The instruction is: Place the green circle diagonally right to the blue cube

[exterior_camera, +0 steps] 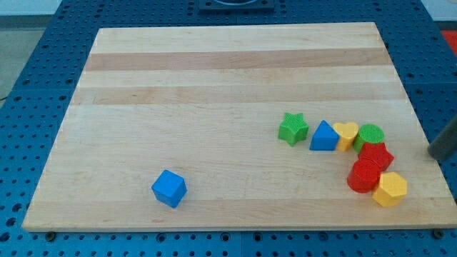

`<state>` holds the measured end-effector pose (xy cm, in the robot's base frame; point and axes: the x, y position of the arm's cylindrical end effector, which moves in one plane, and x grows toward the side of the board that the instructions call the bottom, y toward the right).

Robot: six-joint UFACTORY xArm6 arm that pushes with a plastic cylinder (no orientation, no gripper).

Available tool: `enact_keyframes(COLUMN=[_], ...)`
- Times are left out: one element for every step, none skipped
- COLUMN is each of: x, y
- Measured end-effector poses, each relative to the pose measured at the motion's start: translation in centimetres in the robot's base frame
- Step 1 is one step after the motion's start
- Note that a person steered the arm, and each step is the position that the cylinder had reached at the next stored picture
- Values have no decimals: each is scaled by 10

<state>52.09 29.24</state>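
Observation:
The blue cube (169, 188) sits alone near the board's bottom left. The green circle (371, 133) lies at the right, in a tight cluster: it touches the yellow heart (346, 134) on its left and the red star (376, 155) below it. My tip (433, 152) enters from the view's right edge. It stands to the right of the green circle and the red star, apart from both.
A green star (293, 128) and a blue triangle (324, 136) lie left of the heart. A red round block (364, 175) and a yellow hexagon (390, 189) lie below the red star. The wooden board (214, 86) rests on a blue perforated table (28, 107).

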Motion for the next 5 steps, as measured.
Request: enact_keyframes(x=[-16, -40, -30, -12, -12], y=[-42, -91, -98, -95, -134])
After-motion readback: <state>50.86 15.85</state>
